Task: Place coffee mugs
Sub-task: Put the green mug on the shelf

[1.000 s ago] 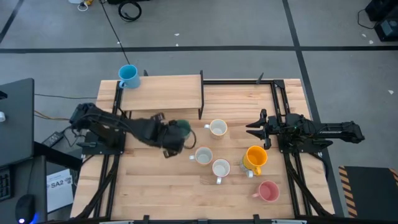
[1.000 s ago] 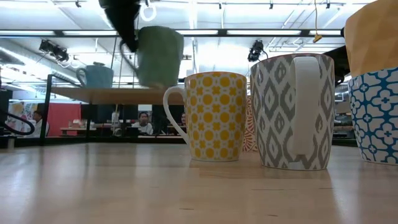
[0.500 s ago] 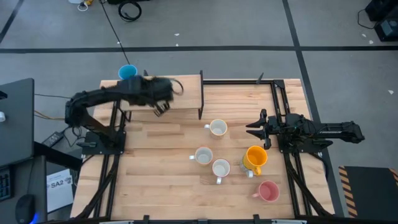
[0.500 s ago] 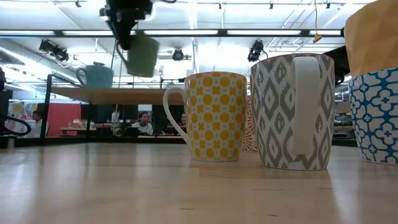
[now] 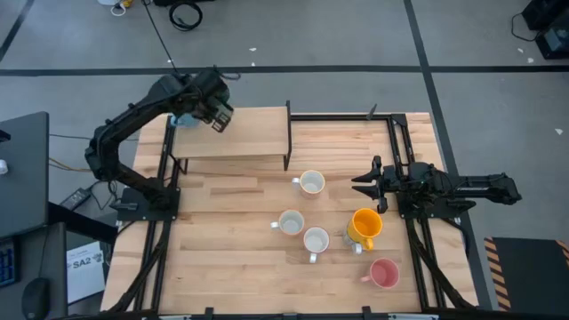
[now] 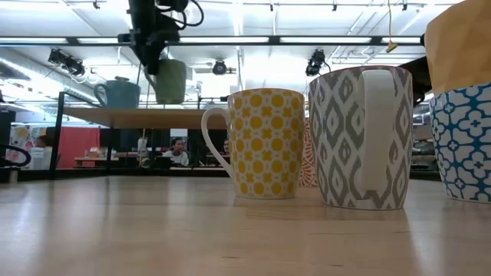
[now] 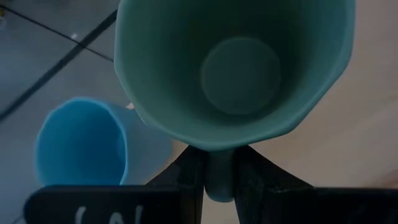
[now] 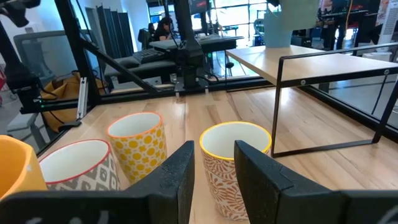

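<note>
Pinching the green mug (image 7: 236,68) by its handle, the left gripper (image 5: 213,111) hangs it upright over the shelf (image 5: 240,133) beside the blue mug (image 7: 81,146), apparently for setting down.

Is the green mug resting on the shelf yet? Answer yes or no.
No: in the low view the green mug hangs from the left claw, clear above the shelf.
</note>
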